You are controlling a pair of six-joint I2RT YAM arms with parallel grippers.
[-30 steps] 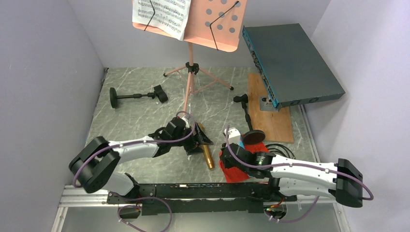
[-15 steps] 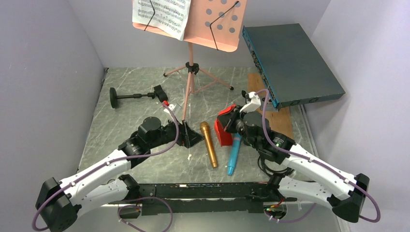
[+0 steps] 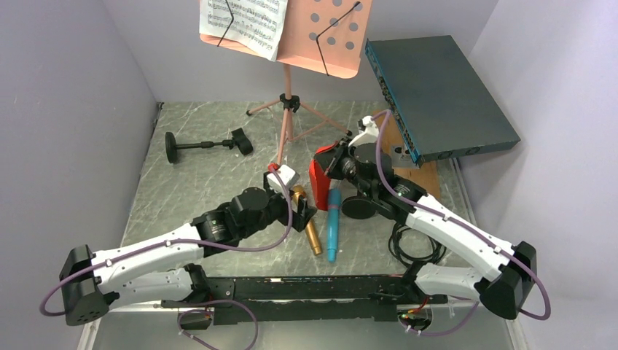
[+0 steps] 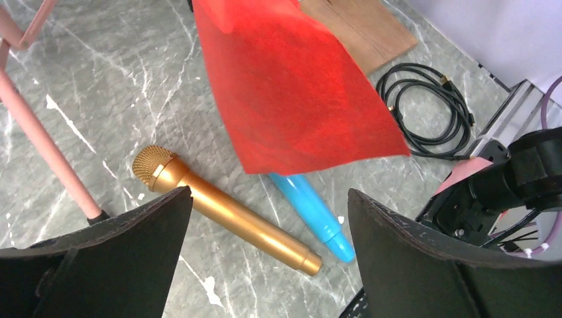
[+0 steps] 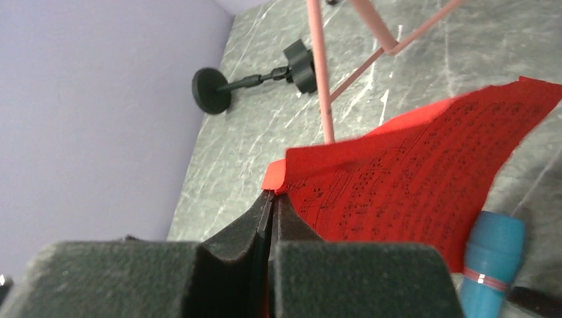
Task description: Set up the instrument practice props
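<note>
Bright even light, soft shadows; blurry right pincer pads [image 5: 132, 278]

Both arms reach forward toward the middle, the left hand [image 4: 268, 199] with jaws spread wide, the right hand [image 5: 268, 211] clamped on the red page [image 5: 411, 165].

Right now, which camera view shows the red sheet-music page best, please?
The right wrist view: the red sheet-music page is close, its printed notes visible, one corner pinched in the right claw. The left wrist view shows only its plain side; the top view, a small red patch.
</note>
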